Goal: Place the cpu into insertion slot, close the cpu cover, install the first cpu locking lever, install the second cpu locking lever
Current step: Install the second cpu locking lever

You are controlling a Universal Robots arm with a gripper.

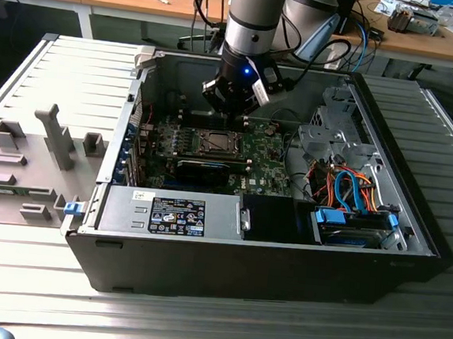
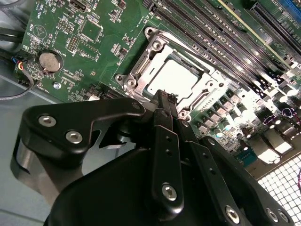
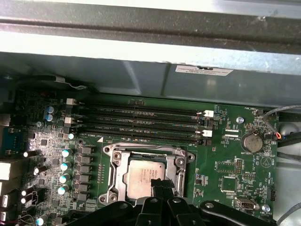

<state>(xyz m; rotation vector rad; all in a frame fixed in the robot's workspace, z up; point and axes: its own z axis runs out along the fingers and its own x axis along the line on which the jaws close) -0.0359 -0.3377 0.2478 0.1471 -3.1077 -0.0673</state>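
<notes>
one arm, its gripper (image 2: 164,101) hanging just above the socket inside the open computer case (image 1: 411,233); fingers look pinched together with nothing between them, tips close over one edge of the cpu (image 3: 145,178). cpu already sits flat in the insertion slot (image 2: 141,70), silver top showing through the window of the cpu cover (image 3: 181,162), which looks lowered around it in both wrist views. can't tell whether either locking lever is latched. my read: placement done, cover down or nearly so, levers unconfirmed. handling-wise the chip is light, rigid and slick on top, and the contacts beneath are fragile, so only edge holds and no side load. cover is thin sheet metal, stiff enough to push at its free edge. memory slots (image 3: 141,123) and the round coin battery (image 3: 252,141) sit near on the green board (image 3: 225,165); keep clear of them.
</notes>
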